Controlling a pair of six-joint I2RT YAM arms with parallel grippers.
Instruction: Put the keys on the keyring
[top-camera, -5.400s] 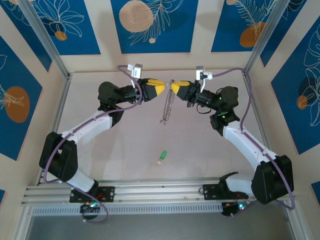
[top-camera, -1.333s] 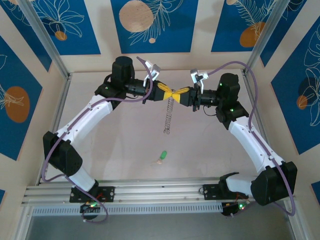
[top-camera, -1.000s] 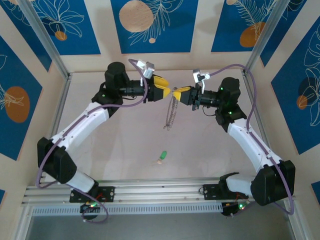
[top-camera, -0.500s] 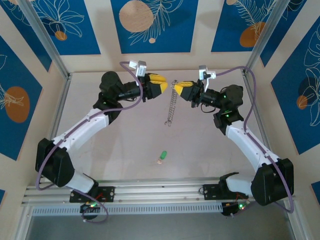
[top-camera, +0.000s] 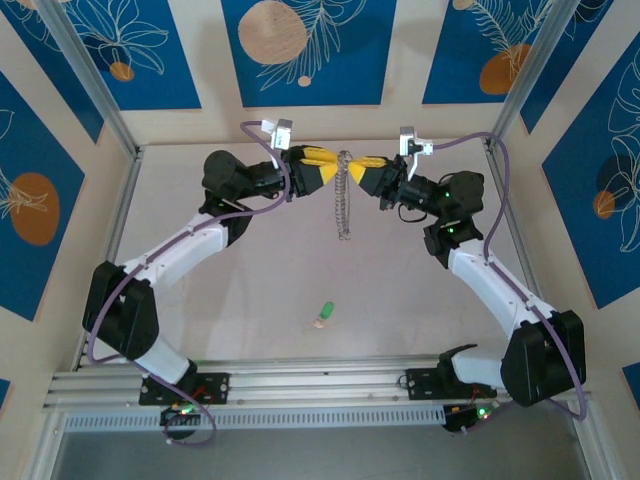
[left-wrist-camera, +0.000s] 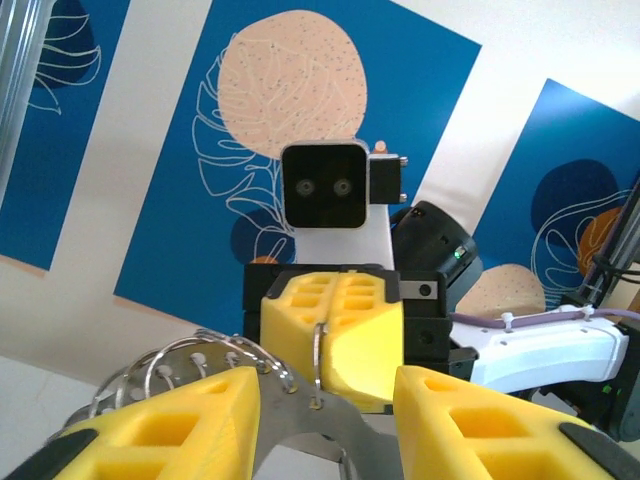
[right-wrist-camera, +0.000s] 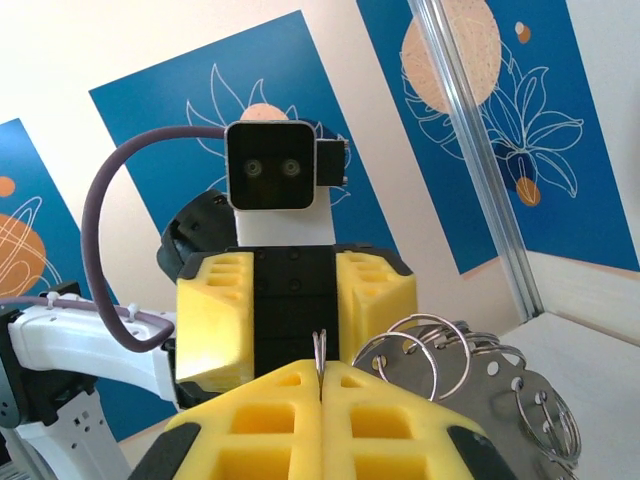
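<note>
The keyring (top-camera: 344, 200) is a bunch of thin metal rings on a perforated steel plate, and it hangs high above the back of the table. My right gripper (top-camera: 358, 166) is shut on one ring, which stands edge-on in its seam (right-wrist-camera: 320, 352). The other rings and the plate (right-wrist-camera: 470, 365) hang beside it. My left gripper (top-camera: 328, 160) faces it, open. Its yellow fingers (left-wrist-camera: 160, 425) straddle the plate (left-wrist-camera: 300, 430) and the right gripper's tips. The key (top-camera: 324, 314), green-headed, lies alone on the table near the front.
Aluminium posts (top-camera: 85, 80) and blue patterned panels wall in the table's sides and back. A metal rail (top-camera: 320, 385) carrying both arm bases runs along the near edge.
My left gripper has moved right, up to the right gripper's tips, and the two now meet around the hanging keyring. The right gripper stays shut on its ring.
</note>
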